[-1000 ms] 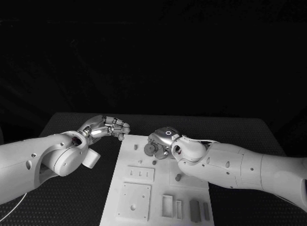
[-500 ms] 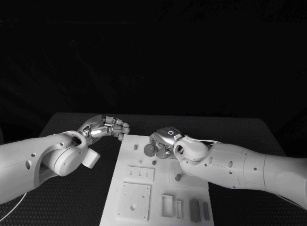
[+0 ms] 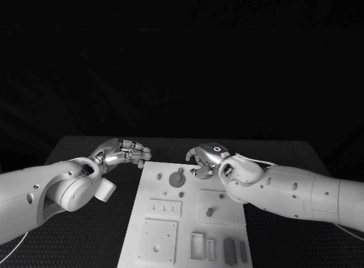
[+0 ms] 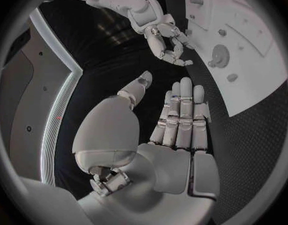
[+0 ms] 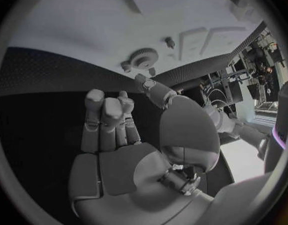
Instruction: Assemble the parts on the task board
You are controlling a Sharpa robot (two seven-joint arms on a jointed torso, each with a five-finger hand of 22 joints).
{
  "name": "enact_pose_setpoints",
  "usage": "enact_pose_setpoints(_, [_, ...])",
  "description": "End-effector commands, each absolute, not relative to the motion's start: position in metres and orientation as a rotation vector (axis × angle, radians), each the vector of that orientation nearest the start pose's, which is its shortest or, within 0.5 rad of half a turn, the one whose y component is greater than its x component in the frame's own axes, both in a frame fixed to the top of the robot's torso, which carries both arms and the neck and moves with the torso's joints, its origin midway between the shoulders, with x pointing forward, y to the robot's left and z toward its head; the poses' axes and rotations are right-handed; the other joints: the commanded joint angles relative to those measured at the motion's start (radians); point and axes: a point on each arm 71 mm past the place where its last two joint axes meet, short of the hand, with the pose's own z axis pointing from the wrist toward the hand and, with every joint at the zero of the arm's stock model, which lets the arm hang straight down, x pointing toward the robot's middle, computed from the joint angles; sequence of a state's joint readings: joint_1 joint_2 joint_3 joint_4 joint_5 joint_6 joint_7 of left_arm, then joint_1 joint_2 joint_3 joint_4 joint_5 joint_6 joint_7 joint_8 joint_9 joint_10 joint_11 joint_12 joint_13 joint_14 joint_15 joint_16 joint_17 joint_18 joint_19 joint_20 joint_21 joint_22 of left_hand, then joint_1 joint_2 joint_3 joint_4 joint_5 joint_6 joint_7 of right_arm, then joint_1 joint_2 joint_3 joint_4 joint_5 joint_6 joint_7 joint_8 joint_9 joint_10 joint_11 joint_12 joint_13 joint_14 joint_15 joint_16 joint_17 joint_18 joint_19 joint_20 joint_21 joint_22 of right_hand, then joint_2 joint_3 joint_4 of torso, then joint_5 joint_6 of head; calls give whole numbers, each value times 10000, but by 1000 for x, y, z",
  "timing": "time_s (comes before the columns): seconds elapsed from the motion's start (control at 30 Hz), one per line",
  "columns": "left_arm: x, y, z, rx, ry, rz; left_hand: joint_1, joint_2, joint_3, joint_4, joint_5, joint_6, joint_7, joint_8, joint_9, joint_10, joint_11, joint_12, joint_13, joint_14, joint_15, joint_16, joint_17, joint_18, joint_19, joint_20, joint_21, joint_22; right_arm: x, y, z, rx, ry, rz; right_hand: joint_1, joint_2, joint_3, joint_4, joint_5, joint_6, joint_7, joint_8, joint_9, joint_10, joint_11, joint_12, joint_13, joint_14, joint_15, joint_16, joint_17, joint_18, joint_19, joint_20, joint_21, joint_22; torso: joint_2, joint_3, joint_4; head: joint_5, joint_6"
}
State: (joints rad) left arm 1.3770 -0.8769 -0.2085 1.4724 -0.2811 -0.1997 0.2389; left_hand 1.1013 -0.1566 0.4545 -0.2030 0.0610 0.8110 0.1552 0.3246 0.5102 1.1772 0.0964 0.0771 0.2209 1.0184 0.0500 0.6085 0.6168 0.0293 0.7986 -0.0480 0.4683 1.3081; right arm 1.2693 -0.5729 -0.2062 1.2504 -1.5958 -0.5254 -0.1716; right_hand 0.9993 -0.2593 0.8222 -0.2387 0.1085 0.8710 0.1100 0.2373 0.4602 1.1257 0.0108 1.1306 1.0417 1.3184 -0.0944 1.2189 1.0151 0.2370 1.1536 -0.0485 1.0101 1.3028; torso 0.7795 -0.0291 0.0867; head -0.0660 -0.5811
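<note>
The white task board (image 3: 182, 223) lies lengthwise in the middle of the table. A grey gear (image 3: 176, 178) sits flat on its far end, with small pegs (image 3: 158, 176) beside it. My right hand (image 3: 206, 159) hovers just beyond and to the right of the gear, fingers loosely curled, holding nothing. The right wrist view shows this hand (image 5: 109, 120) empty, with the gear (image 5: 144, 59) on the board (image 5: 81, 25) ahead of it. My left hand (image 3: 121, 152) hangs by the board's far left corner. Its fingers (image 4: 181, 115) are partly curled and empty. The gear (image 4: 219, 56) lies near the right hand (image 4: 166, 37).
Nearer to me the board carries a ribbed block (image 3: 164, 207), a square plate (image 3: 159, 240), several pegs and several upright slot pieces (image 3: 218, 248). Black matting (image 3: 94, 234) borders the board on both sides.
My right hand has let go of the gear and drawn back toward the far right, leaving the gear uncovered on the board. The left hand has barely moved.
</note>
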Motion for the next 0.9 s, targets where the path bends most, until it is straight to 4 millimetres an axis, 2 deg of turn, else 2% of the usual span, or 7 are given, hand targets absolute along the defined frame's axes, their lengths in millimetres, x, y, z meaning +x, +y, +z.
enact_pose_setpoints(0.03, [503,236,-161,-7529,16840,-13458,-32,31,3,-44,25,-3,75,-43,13,27,59,-31,14,-60,-2,-44,-15,46,-75,-17,45,137,523,-159,-198,-1915,15120,6151,98,34,-9,48,118,7,260,47,15,3,109,83,-19,9,63,-42,17,248,30,-14,-57,-8,-8,4,-30,-59,35])
enact_pose_setpoints(0.13, [503,237,-161,-7540,16822,-13443,-40,38,9,-58,25,24,77,-39,31,114,40,4,46,-58,-3,-39,-15,46,-79,-17,50,135,521,-178,-194,-1750,15385,6609,64,85,-114,13,183,95,313,98,28,-16,162,121,-20,11,114,-37,38,248,30,-11,-45,-2,-23,15,-74,-84,64])
enact_pose_setpoints(0.23, [503,237,-161,-7525,16846,-13474,-49,36,14,-73,24,46,91,-39,47,208,38,41,81,-56,-4,-35,-15,47,-78,-17,56,135,520,-196,-191,-1267,15703,7008,-84,260,-530,-166,587,105,345,112,24,-100,195,191,-15,-7,146,-32,88,248,11,-3,-22,13,-38,42,-133,-87,62])
enact_pose_setpoints(0.43, [504,237,-161,-7520,16842,-13461,-62,45,23,-85,23,76,125,-38,65,300,53,73,116,-55,-5,-31,-16,48,-79,-18,62,133,521,-233,-192,-586,16093,7144,-209,435,-1155,-433,755,128,336,137,16,-205,184,249,-54,-42,134,-74,133,248,-77,19,-49,10,-57,98,-222,-146,72])
enact_pose_setpoints(0.5, [504,237,-161,-7518,16840,-13459,-62,45,23,-86,23,76,126,-38,66,300,54,72,117,-55,-5,-31,-16,49,-79,-18,63,133,520,-240,-193,-537,16112,7052,-203,477,-1265,-470,782,122,338,135,11,-229,185,257,-66,-49,136,-85,142,248,-99,23,-55,10,-59,112,-250,-152,73])
enact_pose_setpoints(0.67, [506,238,-161,-7522,16831,-13421,-62,46,26,-94,23,73,128,-44,68,282,60,56,116,-58,-4,-32,-17,49,-80,-18,64,132,516,-256,-196,-324,16244,6914,-184,497,-1526,-491,938,92,341,122,-5,-290,188,279,-89,-80,134,-113,167,248,-154,39,-69,14,-58,208,-401,-139,25])
enact_pose_setpoints(0.9, [507,237,-162,-7503,16862,-13443,-69,53,30,-103,23,64,125,-57,72,249,65,28,113,-61,-2,-33,-18,47,-83,-16,65,131,511,-267,-210,-81,16520,6710,-180,476,-1690,-498,1000,52,351,101,-20,-326,196,292,-106,-94,141,-127,185,248,-181,50,-77,15,-79,275,-561,-126,-27])
